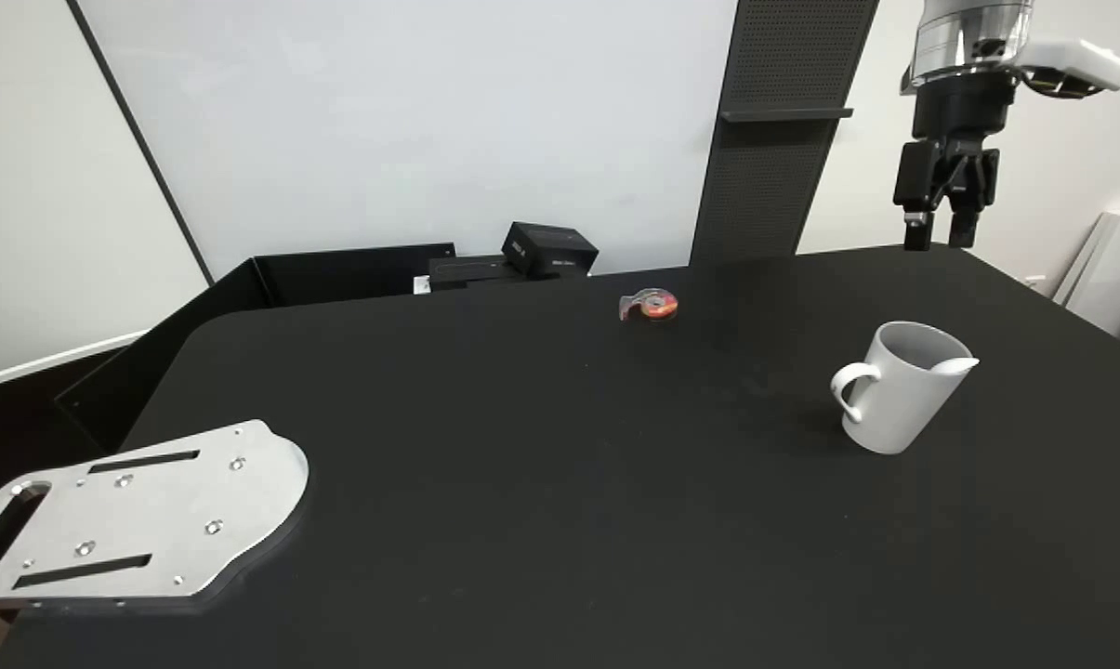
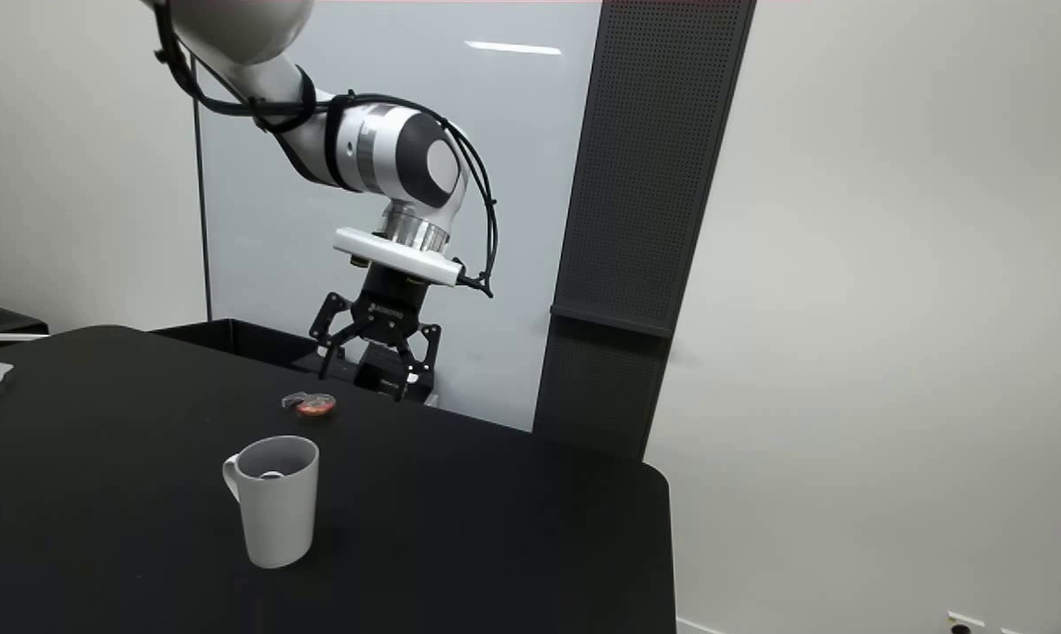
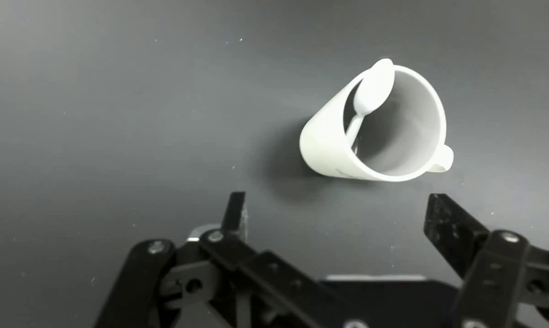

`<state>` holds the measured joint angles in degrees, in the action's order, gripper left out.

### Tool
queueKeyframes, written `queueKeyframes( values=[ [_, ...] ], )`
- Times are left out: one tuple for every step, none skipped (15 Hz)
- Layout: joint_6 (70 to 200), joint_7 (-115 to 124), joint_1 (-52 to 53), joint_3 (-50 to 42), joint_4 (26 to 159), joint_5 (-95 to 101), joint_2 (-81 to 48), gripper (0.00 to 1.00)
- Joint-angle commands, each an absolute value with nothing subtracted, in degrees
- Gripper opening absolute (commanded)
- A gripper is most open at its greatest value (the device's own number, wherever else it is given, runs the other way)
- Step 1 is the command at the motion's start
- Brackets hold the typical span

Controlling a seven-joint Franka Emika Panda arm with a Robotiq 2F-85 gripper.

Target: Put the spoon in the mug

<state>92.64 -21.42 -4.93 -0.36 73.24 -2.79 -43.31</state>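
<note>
The white mug (image 1: 899, 404) stands upright on the black table, and it also shows in an exterior view (image 2: 279, 519) and in the wrist view (image 3: 326, 143). The white spoon (image 3: 374, 89) is inside the mug, handle down. Its bowl leans on the rim and sticks out a little past it. The lower handle is hidden by the mug wall. The spoon bowl also shows in both exterior views (image 1: 955, 365) (image 2: 271, 475). My gripper (image 3: 337, 205) is open and empty, with its fingers wide apart. In both exterior views it (image 1: 940, 237) (image 2: 360, 386) hangs well above the table, apart from the mug.
A small red tape dispenser (image 1: 654, 304) lies on the table beyond the mug. A silver metal plate (image 1: 151, 511) is at the table's edge. A black box (image 1: 550, 249) and a dark trough (image 1: 355, 274) are behind the back edge, before a white board (image 1: 411, 121).
</note>
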Motion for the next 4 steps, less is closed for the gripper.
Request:
queueKeyframes(
  values=[
    [94.9,-22.1,-5.4,0.7,75.4,-1.3,-42.0,1.00],
    [96.1,-22.6,-5.3,0.8,77.1,-0.9,-40.9,1.00],
    [96.6,-23.0,-5.2,0.8,78.2,-0.7,-40.2,1.00],
    [96.9,-23.2,-5.2,0.8,78.8,-0.6,-39.8,1.00]
  ],
)
